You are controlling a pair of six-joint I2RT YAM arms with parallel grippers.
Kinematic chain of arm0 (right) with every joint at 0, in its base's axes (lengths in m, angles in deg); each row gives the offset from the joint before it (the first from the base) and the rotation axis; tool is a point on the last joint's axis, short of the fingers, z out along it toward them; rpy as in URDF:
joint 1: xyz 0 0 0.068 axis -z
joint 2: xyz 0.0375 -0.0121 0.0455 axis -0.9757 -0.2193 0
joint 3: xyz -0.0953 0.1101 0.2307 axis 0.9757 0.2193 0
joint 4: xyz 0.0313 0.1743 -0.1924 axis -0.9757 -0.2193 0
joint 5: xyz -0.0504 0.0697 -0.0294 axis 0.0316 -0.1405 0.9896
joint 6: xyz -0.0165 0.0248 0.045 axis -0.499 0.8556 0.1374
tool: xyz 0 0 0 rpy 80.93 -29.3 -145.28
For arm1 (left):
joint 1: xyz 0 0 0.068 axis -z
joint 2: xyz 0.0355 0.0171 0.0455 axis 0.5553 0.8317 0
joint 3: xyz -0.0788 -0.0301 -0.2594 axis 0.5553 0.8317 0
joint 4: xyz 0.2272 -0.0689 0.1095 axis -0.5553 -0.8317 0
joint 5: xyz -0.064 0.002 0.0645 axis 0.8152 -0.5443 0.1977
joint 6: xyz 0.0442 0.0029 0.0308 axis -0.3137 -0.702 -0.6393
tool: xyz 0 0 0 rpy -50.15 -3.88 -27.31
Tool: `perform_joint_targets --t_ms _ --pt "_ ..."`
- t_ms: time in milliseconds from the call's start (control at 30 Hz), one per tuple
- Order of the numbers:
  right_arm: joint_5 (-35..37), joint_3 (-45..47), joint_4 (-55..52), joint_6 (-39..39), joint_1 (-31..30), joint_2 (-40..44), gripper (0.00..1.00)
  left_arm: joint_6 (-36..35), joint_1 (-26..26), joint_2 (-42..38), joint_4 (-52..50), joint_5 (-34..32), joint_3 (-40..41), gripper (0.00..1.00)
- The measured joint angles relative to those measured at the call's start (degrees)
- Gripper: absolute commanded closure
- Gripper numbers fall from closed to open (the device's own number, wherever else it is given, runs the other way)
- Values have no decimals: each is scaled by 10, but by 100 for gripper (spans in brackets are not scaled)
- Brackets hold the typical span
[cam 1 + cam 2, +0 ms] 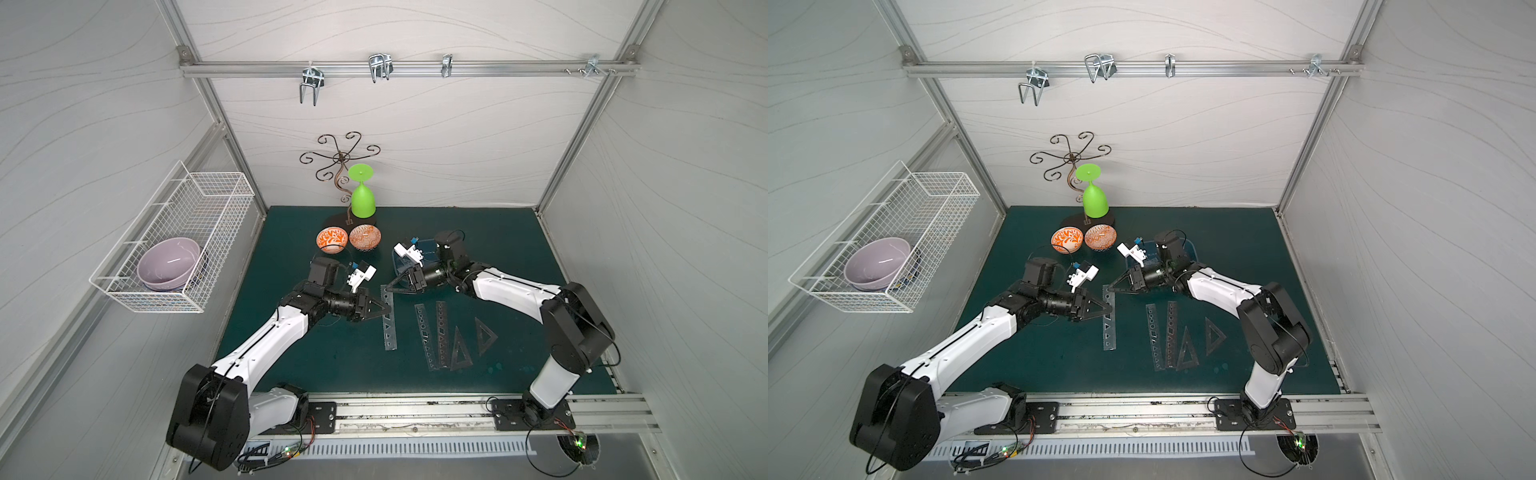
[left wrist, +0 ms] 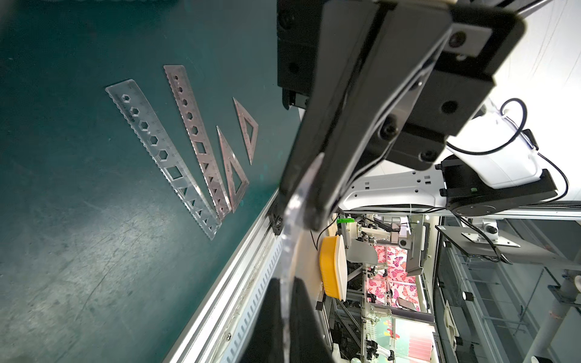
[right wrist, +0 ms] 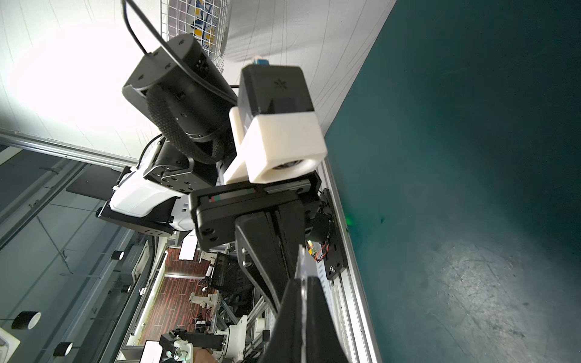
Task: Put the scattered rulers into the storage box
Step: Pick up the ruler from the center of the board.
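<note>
Handover; four rulers (image 1: 441,332) remained on the desk (image 1: 291,357).
Your left gripper (image 1: 387,311) and right gripper (image 1: 389,288) both clamped one clear ruler (image 1: 389,334).

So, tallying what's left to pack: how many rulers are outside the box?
5. One straight strip is clamped in both arms' jaws; two more strips and two triangles lie on the mat. The right arm may hide others.

My arms (image 1: 266,340): white shells, black joints. Counter (image 1: 316,357): dark teal. Rulers (image 1: 424,332): clear, stencilled with hexagons, squares, triangles. Storage box (image 1: 427,246): blue. Bowls (image 1: 332,240): orange-and-white patterned. Goblet (image 1: 363,203): bright green. Wire basket (image 1: 187,232): white.
</note>
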Motion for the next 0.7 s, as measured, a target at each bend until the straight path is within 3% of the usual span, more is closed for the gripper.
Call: perform_joint_targets --t_ms 133,300,467,700 --pt "26 0 -5 2 29 3 100 -19 0 0 -53 -50 -22 41" --pt "116 13 -18 14 134 31 100 -30 0 -9 -98 -158 -62 24" --pt "296 42 -24 26 214 87 100 -32 0 -15 -112 -268 -97 23" --pt "518 49 -10 16 192 97 100 -25 0 -14 -115 -378 -101 24"
